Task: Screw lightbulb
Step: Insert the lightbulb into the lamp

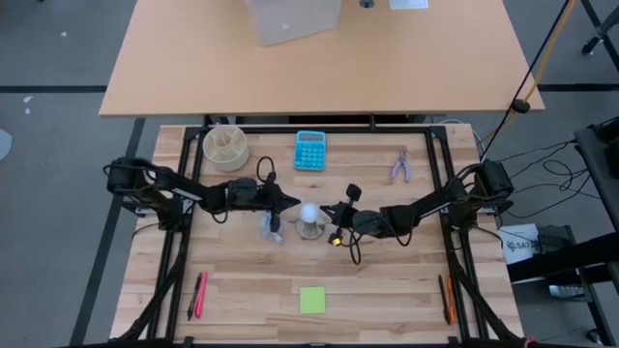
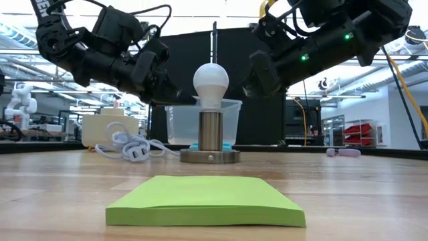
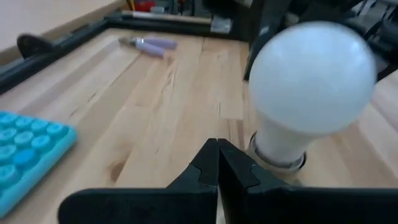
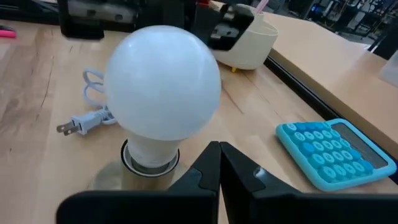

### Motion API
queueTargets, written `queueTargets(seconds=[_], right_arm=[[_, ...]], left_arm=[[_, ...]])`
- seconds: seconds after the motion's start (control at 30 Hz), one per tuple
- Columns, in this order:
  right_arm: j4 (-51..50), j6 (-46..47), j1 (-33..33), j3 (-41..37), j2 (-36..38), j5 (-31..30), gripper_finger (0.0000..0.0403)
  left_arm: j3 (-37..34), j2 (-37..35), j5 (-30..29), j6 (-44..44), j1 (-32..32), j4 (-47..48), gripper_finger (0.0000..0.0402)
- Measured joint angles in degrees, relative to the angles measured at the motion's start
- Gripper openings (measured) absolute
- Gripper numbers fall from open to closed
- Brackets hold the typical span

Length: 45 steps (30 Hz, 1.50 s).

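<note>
Item: small white pear-shaped frosted lightbulb (image 2: 210,82). Location: upright in the cylindrical metal socket (image 2: 210,131) on a round grey base disc, centre of the pale wooden slatted table (image 1: 387,290); its neck sits inside the socket collar in both wrist views. No tilt is visible in the low view.

Left gripper (image 3: 217,163): fingers pressed together, empty, just beside the bulb on the robot's left, not touching it.

Right gripper (image 4: 219,163): fingers pressed together, empty, just beside the bulb on the opposite side, not touching it.

Progress, as judged: the bulb appears seated, with nothing gripping it. Whether it is threaded fully home cannot be told; any remaining work would be a final turn or withdrawal of the arms.

Other stock: white power cord with plug (image 4: 81,121) beside the socket; turquoise calculator (image 1: 310,150) farther back; green sticky-note pad (image 2: 204,201) in front.
</note>
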<state>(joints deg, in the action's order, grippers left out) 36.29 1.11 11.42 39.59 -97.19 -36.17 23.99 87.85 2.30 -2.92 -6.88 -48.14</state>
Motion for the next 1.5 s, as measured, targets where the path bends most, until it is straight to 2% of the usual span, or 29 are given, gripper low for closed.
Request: queueTargets(seconds=[0.07, 0.3, 0.43, 0.5, 0.77, 1.07, 1.3, 1.5], right_arm=[[0.0, 0.1, 0.0, 0.0, 0.0, -0.9, 0.0000], [0.0, -0.1, -0.4, 0.0, 0.0, -2.7, 0.0000], [0.6, -0.3, -0.7, 0.0, 0.0, -2.7, 0.0000], [1.7, -0.6, -1.0, 0.0, 0.0, -2.7, 0.0000], [5.5, -2.8, -2.0, 0.0, 0.1, 0.0, 0.0000], [5.9, -3.5, -2.0, 0.0, 0.1, 1.6, 0.0000], [5.9, -3.7, -1.1, 0.0, 0.1, 1.5, 0.0000], [5.4, -3.4, -0.2, 0.0, 0.1, 0.3, 0.0000]], left_arm=[[0.0, -1.0, 0.0, 0.4, 0.1, -0.7, 0.0000], [0.0, -7.7, 0.0, 3.7, 0.1, 5.6, 0.0000], [0.0, -9.6, 3.6, 4.5, 0.2, 7.0, 0.0000], [0.0, -9.7, 5.9, 4.7, 0.4, 7.2, 0.0000], [0.0, -9.6, 8.1, 6.6, 3.7, 7.5, 0.0000], [0.0, -6.7, 6.4, 6.5, 6.1, 4.2, 0.0000], [0.0, -2.1, 3.6, 5.8, 6.2, -1.8, 0.0000], [0.0, -1.9, 3.3, 4.7, 4.9, -1.5, 0.0000]])
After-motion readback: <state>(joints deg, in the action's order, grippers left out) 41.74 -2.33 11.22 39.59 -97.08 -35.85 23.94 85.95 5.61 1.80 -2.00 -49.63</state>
